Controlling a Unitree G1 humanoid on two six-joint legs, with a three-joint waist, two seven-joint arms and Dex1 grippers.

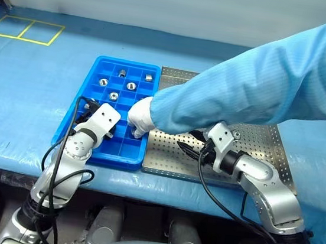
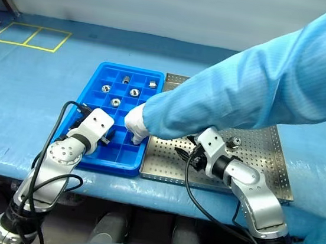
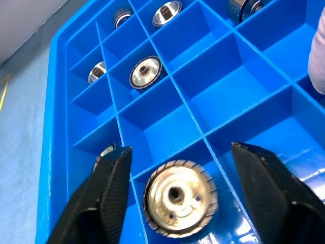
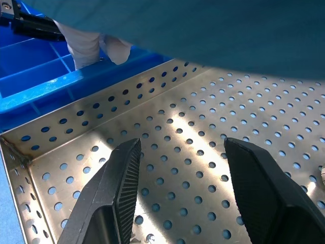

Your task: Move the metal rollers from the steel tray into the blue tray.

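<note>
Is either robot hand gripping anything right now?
No. The left hand stands open over a shiny metal roller in the blue tray; the right hand is empty.

Bright, even overhead light; glare streaks the steel tray [image 4: 193, 152], and the nearest roller [image 3: 180, 197] looks slightly soft

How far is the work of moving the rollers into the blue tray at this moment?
Well along. Several metal rollers already sit in compartments of the blue tray. The open left gripper hangs over one more that lies in a compartment. The right gripper is open and empty over the steel tray, where at least one roller remains.
</note>
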